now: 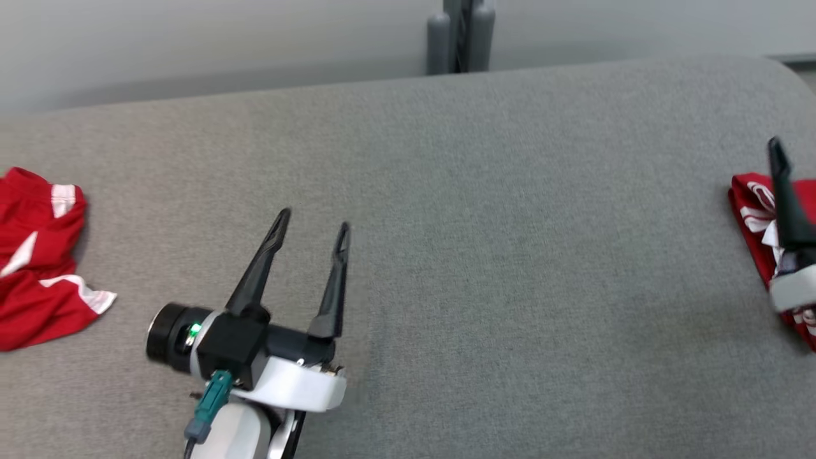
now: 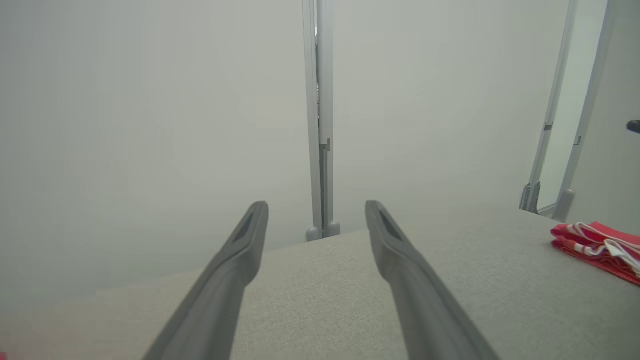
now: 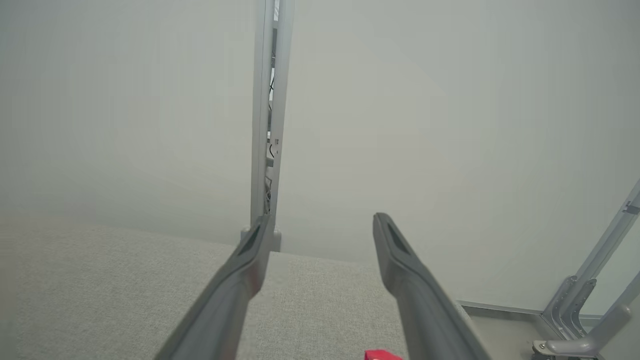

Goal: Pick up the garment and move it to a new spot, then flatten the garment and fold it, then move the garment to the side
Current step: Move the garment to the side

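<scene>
- The left gripper is held spread and empty — its two dark fingers are pointed toward the far edge of the grey fabric-covered table, over its near-left part.
- The right gripper is likewise spread, with nothing pinched; one dark finger is seen at the table's right edge.
- Under that finger, a folded red garment with white stripes is laid at the right edge.
- A crumpled red garment with white bands is seen at the left edge — well apart from both grippers.
- A grey metal post is stood behind the far edge.
</scene>
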`<state>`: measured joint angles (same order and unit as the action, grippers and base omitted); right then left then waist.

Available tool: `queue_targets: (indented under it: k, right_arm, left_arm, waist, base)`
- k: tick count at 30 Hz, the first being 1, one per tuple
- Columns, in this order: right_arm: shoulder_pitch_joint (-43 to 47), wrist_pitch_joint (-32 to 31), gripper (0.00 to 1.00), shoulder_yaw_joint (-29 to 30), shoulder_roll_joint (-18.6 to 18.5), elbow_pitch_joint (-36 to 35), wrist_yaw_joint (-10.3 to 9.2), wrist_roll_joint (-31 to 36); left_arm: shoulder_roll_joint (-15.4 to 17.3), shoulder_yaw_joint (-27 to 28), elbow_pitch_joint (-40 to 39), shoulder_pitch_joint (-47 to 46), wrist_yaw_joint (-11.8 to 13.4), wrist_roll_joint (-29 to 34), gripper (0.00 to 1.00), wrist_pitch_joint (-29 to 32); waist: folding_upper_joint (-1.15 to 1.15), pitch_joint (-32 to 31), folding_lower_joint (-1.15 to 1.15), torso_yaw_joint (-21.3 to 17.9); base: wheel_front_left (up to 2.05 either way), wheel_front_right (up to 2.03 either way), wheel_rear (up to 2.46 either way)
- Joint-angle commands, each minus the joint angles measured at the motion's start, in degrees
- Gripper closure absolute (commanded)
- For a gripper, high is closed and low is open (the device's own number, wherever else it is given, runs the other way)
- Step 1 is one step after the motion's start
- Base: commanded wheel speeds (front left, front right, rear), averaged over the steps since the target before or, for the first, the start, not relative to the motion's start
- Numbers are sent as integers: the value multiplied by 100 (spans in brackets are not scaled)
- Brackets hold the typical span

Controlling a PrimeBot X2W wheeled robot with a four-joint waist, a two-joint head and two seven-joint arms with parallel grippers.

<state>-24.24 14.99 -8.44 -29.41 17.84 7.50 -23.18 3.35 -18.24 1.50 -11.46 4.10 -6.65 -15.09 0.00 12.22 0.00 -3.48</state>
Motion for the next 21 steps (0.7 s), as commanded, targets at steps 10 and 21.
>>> queue_targets:
  k: [10,21]
  right_arm:
    - [1125,32,0,534,1286,-797,-1,675]
    - [1672,31,0,517,1901,-857,-1,999]
  left_arm:
    - [-18,638,-44,834,-161,10,0,-1]
    - [-36,729,59,1178,-212,-44,0,-1]
  waist:
    - [0,-651,0,369]
    - [0,-829,0,430]
  base:
    - [0,0,0]
    - [0,0,0]
